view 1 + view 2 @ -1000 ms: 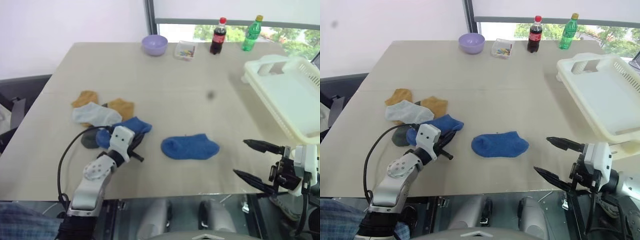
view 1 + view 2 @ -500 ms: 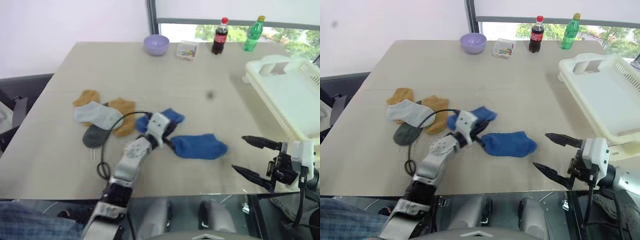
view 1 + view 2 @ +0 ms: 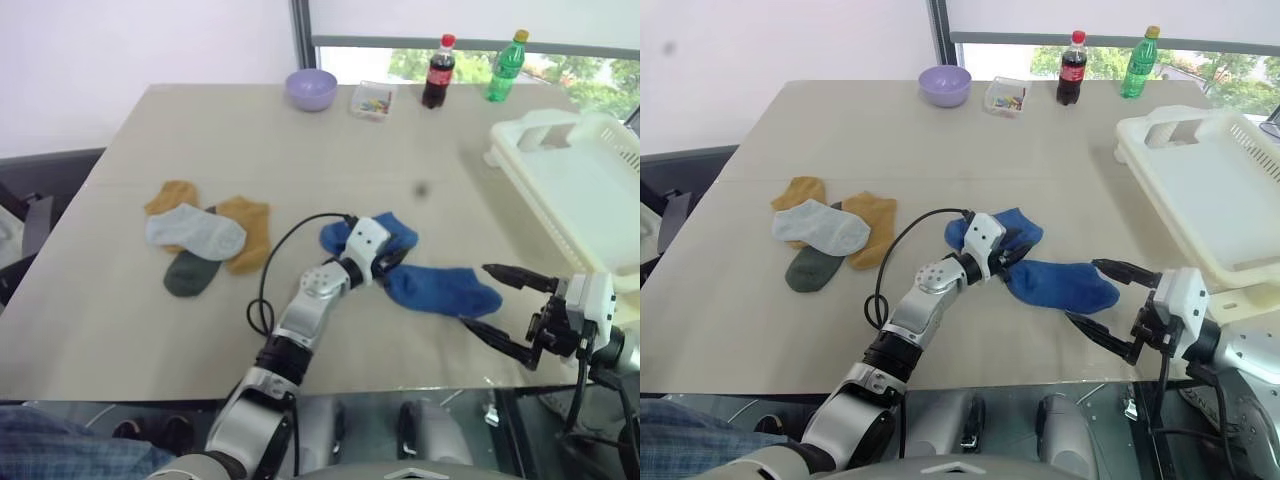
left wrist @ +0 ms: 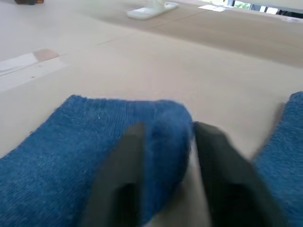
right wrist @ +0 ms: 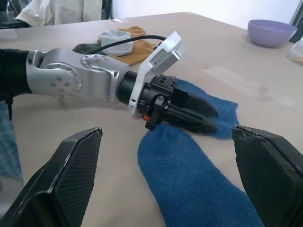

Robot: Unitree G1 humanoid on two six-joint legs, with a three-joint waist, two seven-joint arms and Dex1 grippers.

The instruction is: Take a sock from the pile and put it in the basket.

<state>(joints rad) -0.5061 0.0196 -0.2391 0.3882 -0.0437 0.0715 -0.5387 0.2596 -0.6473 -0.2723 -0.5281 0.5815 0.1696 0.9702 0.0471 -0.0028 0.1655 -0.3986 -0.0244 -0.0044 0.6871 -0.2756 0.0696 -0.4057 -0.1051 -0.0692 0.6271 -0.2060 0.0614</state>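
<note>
Basket at right edge of table: interior bare. Lilac bowl and small clear box of coloured bits at far edge; red-labelled cola bottle, green bottle beside; labels unreadable. Left hand: fingers slightly apart around blue sock, mid-table, right of pile. Right hand: fingers wide apart, holding nothing.

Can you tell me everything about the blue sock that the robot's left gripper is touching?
The blue sock is a royal-blue ankle sock of soft, fuzzy knit. It lies flat and a bit rumpled on the tan table, away from the pile. The left gripper sits on it, a black finger on each side of a fold of cloth. Beside it, very close, lies the second blue sock, its match.
</note>
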